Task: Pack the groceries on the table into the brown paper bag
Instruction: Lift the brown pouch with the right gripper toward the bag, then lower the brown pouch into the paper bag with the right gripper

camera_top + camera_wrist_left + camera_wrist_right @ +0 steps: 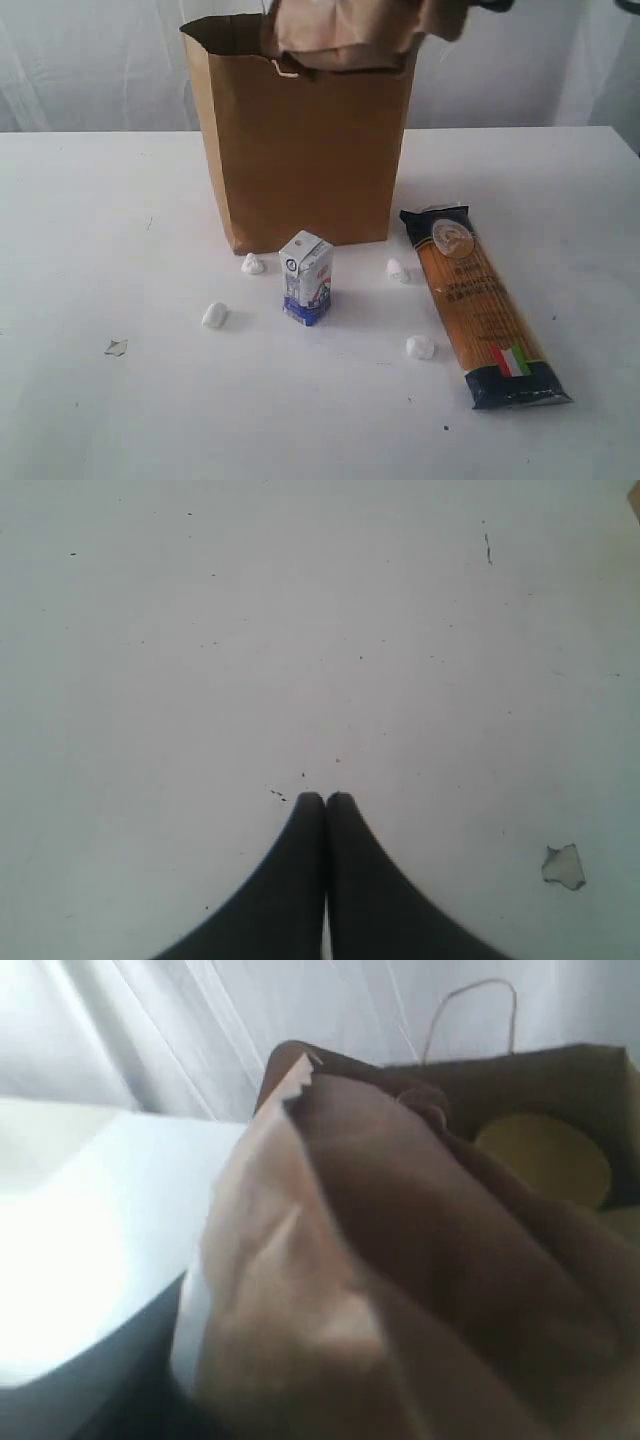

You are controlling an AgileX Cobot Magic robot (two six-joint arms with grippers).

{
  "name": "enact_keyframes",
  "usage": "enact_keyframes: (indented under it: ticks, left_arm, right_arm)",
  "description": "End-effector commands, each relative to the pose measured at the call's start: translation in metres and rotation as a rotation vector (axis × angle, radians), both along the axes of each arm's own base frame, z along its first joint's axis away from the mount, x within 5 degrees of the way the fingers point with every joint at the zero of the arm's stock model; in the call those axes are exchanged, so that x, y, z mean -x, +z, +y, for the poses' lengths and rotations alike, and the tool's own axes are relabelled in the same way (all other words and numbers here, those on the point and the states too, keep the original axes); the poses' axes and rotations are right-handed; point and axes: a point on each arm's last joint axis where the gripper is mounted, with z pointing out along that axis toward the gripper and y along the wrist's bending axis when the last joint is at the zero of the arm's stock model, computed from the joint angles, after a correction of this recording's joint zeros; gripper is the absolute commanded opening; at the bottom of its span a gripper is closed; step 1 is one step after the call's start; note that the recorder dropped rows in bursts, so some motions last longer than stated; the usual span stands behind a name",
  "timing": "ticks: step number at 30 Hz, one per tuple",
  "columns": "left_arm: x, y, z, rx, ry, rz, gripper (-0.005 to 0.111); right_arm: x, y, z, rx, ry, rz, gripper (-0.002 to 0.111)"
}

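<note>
Brown paper bag (300, 160): upright at the back middle of the table, mouth open; one cord handle (480, 1005) stands up above a rim.
Brown-orange windowed pouch (350, 35): off the table at the bag's mouth, crumpled, its lower edge overlapping the bag's front rim; it fills most of the right wrist view, blurred.
Right gripper: fingers hidden behind the pouch; the pouch hangs clear of the table straight in front of this wrist's camera, so this gripper is clamped on it.
Left gripper (325, 800): fingers pressed together with nothing between them, over bare tabletop; a small torn scrap (563, 867) lies near.
Tan-lidded jar (543, 1157): inside the bag; only its round lid shows.
Small white-blue carton (307, 278): upright on the table just in front of the bag, not touching it.
Long spaghetti pack (485, 310): flat on the table to the right of the carton, its dark top end near the bag's right front corner, its length running toward the near edge.
White lumps (214, 315): four small ones scattered on the table around the carton, one just beside the spaghetti pack.
Table (100, 220): white, with a few dark specks.
</note>
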Motion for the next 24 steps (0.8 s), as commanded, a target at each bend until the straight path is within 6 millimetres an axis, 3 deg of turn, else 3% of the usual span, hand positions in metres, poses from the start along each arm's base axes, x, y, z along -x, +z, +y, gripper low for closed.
enact_keyframes:
  ticks: [1, 6, 13, 20, 24]
  left_arm:
    - [0.002, 0.000, -0.003, 0.009, -0.026, -0.001, 0.000]
    - [0.002, 0.000, -0.006, 0.031, -0.056, 0.001, 0.000]
    - [0.002, 0.000, -0.009, 0.077, -0.066, -0.003, 0.000]
    - [0.003, 0.001, -0.011, 0.098, -0.084, -0.003, 0.000]
    - [0.003, 0.001, -0.016, 0.102, -0.144, -0.007, 0.000]
  right_arm:
    - [-0.026, 0.007, 0.005, -0.189, -0.092, -0.105, 0.000]
    - [-0.045, 0.005, 0.007, -0.292, -0.187, -0.129, 0.000]
    - [-0.062, 0.012, 0.011, -0.295, -0.217, -0.184, 0.000]
    - [-0.096, -0.029, 0.027, -0.159, -0.233, -0.174, 0.000]
    - [-0.105, -0.039, 0.031, -0.158, -0.271, -0.191, 0.000]
